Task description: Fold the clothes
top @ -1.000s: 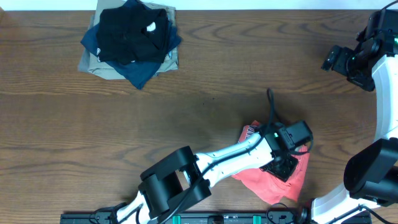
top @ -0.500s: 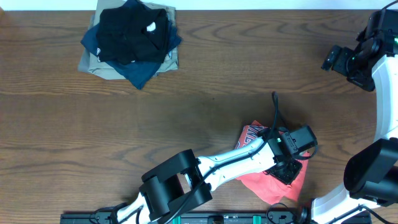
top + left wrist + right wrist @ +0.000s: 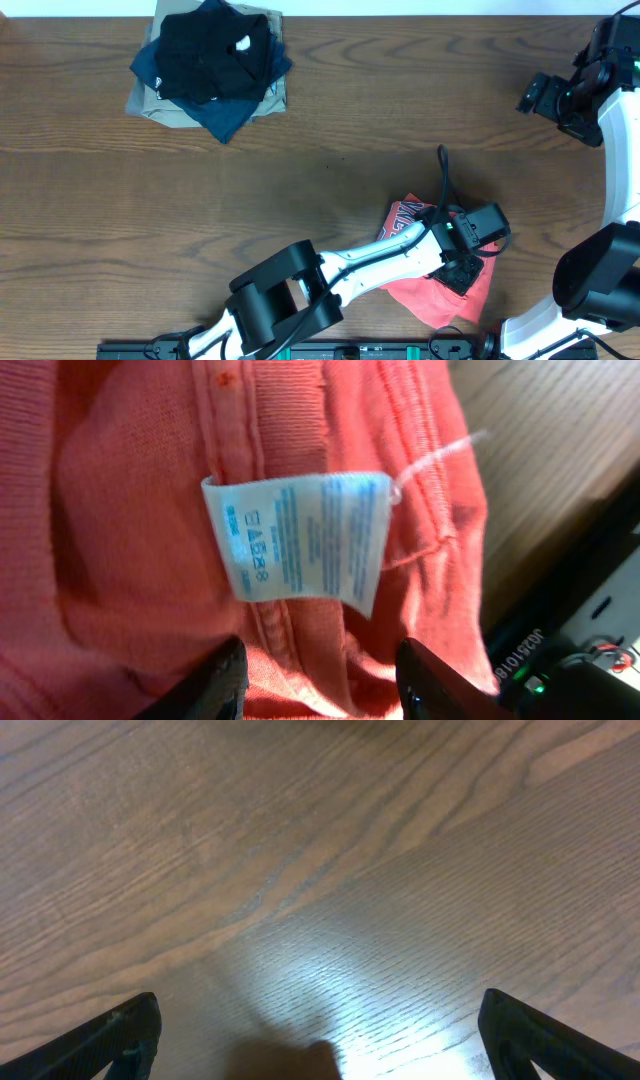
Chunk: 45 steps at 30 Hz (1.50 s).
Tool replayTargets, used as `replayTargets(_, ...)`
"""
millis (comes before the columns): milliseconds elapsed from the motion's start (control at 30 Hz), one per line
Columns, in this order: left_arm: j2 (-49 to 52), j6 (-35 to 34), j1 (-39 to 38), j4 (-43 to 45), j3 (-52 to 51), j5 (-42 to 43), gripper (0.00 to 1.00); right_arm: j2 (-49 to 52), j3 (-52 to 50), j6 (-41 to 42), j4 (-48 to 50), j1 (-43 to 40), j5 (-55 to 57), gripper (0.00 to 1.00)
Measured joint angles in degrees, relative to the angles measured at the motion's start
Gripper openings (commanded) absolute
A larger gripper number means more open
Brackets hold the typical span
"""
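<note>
Since the wooden table (image 3: 330,190) carries two lots of cloth well apart, the job reads as partly done: a stack of folded clothes (image 3: 210,65), dark pieces on a grey one, sits at the far left corner, while a crumpled coral garment (image 3: 430,298) lies near the front edge on the right. Stretching low across the table, the left arm (image 3: 370,260) brings the left gripper (image 3: 462,268) right on top of that garment. Its wrist view shows the jaws spread, the fingertips (image 3: 225,678) down at the coral fabric with a seam running between them, pinching nothing yet. Off at the far right edge, well away from any cloth, the right gripper (image 3: 545,95) hangs with its jaws wide apart over plain wood. Smallest of all, a white care label (image 3: 300,535) shows beside the seam, which suggests the garment lies inside out or bunched. I judge the step in hand to be taking hold of the coral garment to spread it flat. Next comes closing on a single layer near the seam, then drawing it out, likely with the right arm helping
</note>
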Motion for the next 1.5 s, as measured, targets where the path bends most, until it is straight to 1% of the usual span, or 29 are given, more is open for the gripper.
replayTargets(67,0.74,-0.24,0.00,0.02,0.00,-0.09,0.33,0.02,0.00,0.00,0.00,0.00,0.00,0.99)
replayTargets(133,1.38,0.09,0.00,0.00,0.00,-0.13,0.24,0.00,0.00,0.00,0.00,0.00,0.00,0.99)
replayTargets(200,1.53,0.11,0.00,0.00,0.00,-0.22,0.19,0.00,0.00,0.00,0.00,0.00,0.00,0.99)
replayTargets(233,1.53,0.00,0.00,0.00,0.00,-0.24,0.19,0.00,0.00,0.00,0.00,0.00,0.00,0.99)
replayTargets(267,1.53,-0.02,0.00,0.04,0.00,-0.22,0.15,0.00,0.00,0.00,0.00,0.00,-0.02,0.99)
replayTargets(400,1.53,0.02,0.00,-0.17,0.00,-0.24,0.14,0.00,0.00,0.00,0.00,0.00,0.00,0.99)
replayTargets(600,1.51,0.02,0.00,-0.20,0.00,-0.24,0.06,0.00,0.00,0.00,0.00,0.00,0.00,0.99)
replayTargets(900,0.68,0.02,0.00,-0.28,0.00,-0.22,0.06,0.02,0.00,0.00,0.00,0.00,0.00,0.99)
replayTargets(1167,-5.05,0.02,0.00,0.94,0.04,-0.22,0.06,0.00,0.00,0.00,0.00,0.00,-0.02,0.99)
replayTargets(1333,-5.92,0.02,-0.07,1.38,0.39,-0.24,0.06,0.00,0.00,0.00,0.00,0.00,0.00,0.99)
replayTargets(1500,-5.90,0.02,-0.98,4.66,0.39,-0.31,0.06,0.00,0.00,0.00,-0.02,0.00,-0.02,0.99)
